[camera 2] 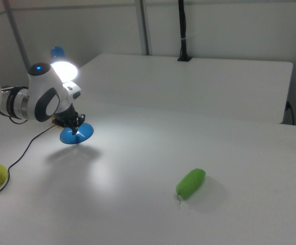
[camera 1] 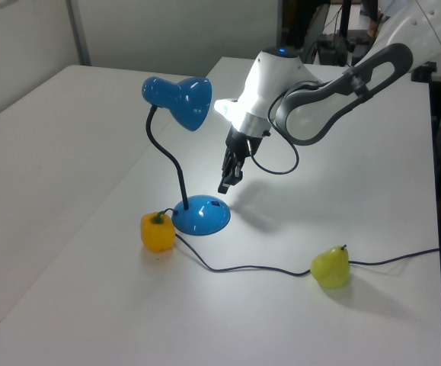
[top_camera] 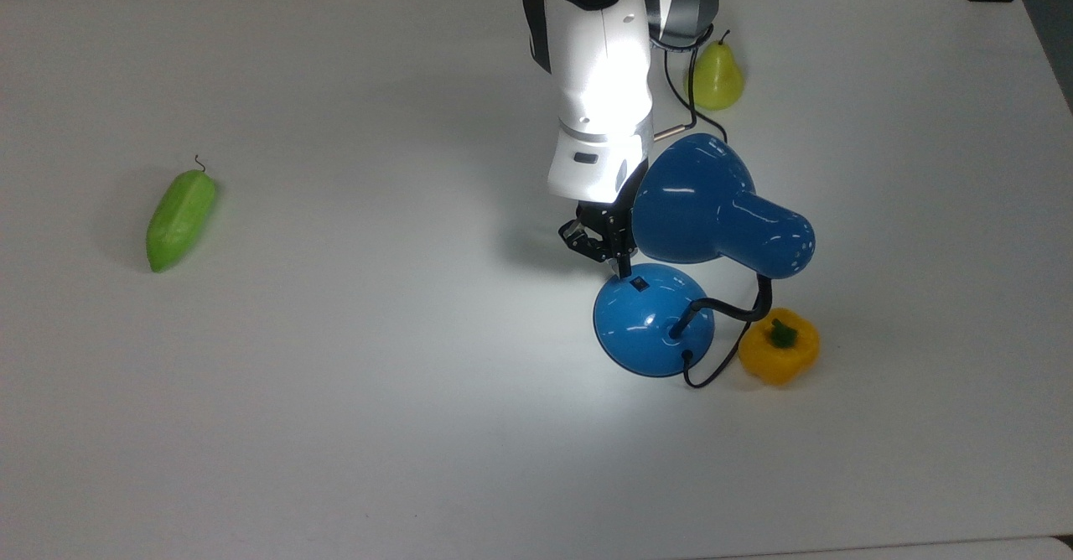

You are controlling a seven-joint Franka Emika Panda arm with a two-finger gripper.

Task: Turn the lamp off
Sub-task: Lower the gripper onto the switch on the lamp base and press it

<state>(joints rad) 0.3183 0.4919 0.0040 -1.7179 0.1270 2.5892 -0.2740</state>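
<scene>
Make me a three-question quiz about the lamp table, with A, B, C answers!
1. Where is the pincer?
A. by the lamp's base
B. by the green vegetable
C. on the pear

2. What colour is the pepper?
A. red
B. yellow
C. purple

3. Is the lamp on?
A. yes
B. no
C. it has tipped over

Answers: 1 A, its tip is at the base's switch edge. 2 B, yellow with a green stem. 3 A, bright light falls on the table and arm.

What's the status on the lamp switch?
Gripper shut, tip just above the switch on the lamp base. Lamp lit. Approach unobstructed.
</scene>
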